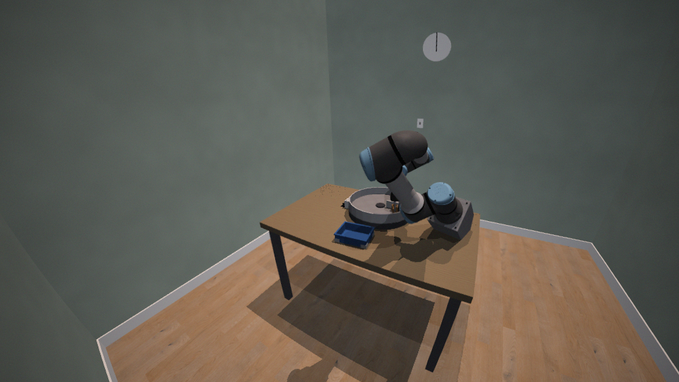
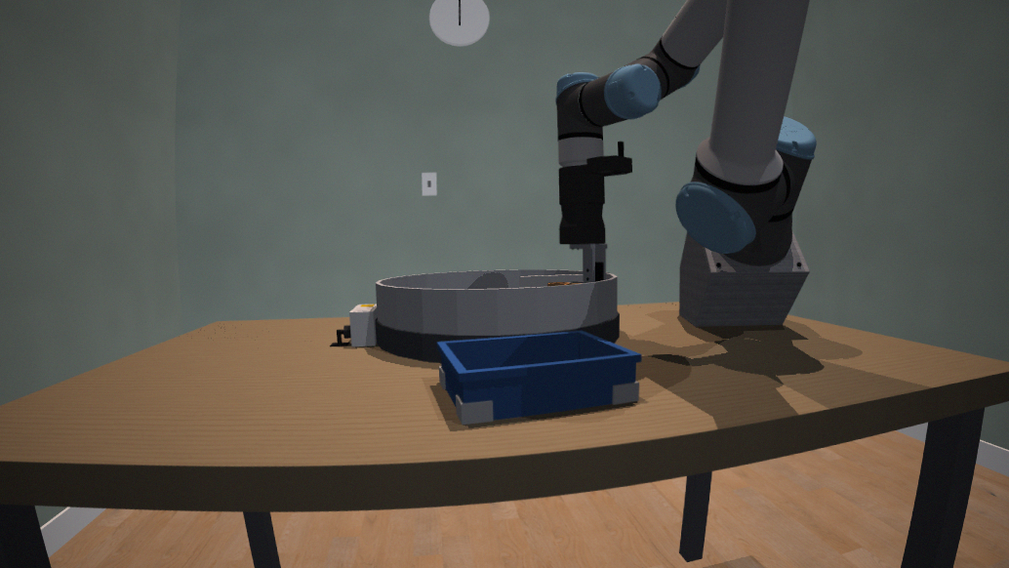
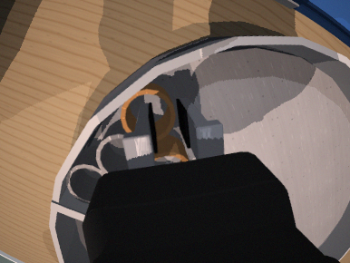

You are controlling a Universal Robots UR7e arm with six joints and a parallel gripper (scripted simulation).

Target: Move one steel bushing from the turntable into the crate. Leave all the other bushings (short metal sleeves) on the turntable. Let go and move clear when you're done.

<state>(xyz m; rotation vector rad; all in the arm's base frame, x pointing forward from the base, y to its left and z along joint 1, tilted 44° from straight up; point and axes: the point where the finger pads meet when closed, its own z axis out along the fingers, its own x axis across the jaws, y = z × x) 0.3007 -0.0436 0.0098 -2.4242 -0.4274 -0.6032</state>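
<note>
The grey round turntable (image 1: 375,203) (image 2: 494,303) stands on the table, with a raised rim. In the wrist view, two grey steel bushings (image 3: 105,149) (image 3: 84,181) lie as rings near its left rim, next to orange ring-shaped bushings (image 3: 148,108). My gripper (image 2: 592,271) (image 3: 166,115) points straight down inside the rim at the turntable's right side. Its fingers are partly open and stand just above the orange rings, with one finger over a ring's opening. I see nothing gripped between them. The blue crate (image 2: 540,374) (image 1: 354,233) sits in front of the turntable and looks empty.
A small white box (image 2: 362,324) is attached at the turntable's left side. The robot base (image 2: 741,282) stands to the right behind the crate.
</note>
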